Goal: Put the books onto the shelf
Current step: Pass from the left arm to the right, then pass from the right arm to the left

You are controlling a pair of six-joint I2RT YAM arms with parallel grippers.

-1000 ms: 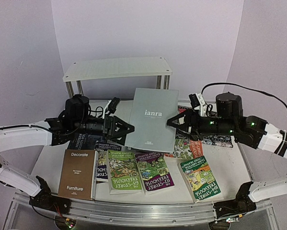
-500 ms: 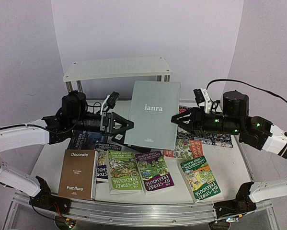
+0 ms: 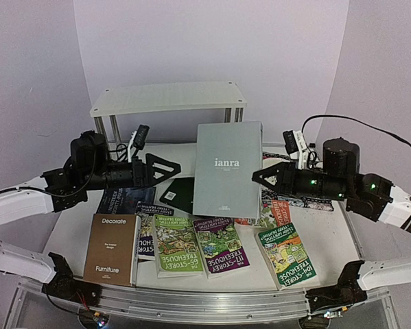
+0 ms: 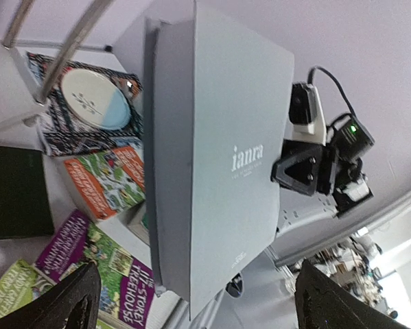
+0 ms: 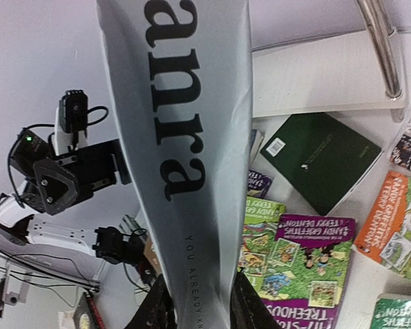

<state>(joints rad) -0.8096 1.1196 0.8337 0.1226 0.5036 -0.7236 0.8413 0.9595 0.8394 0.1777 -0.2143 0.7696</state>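
ianra book (image 3: 227,170) in front of shelf (image 3: 168,98), other books (image 3: 178,245) before it

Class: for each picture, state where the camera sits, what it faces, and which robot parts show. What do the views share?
Top external: above and behind the robot, facing the white two-tier shelf; shows left gripper, right gripper.
Left wrist: rides behind the left gripper, facing the grey "ianra" book; own fingertips show.
Right wrist: rides behind the right gripper, facing leftward; own fingers clamp that book.
Shared: all three show the book.
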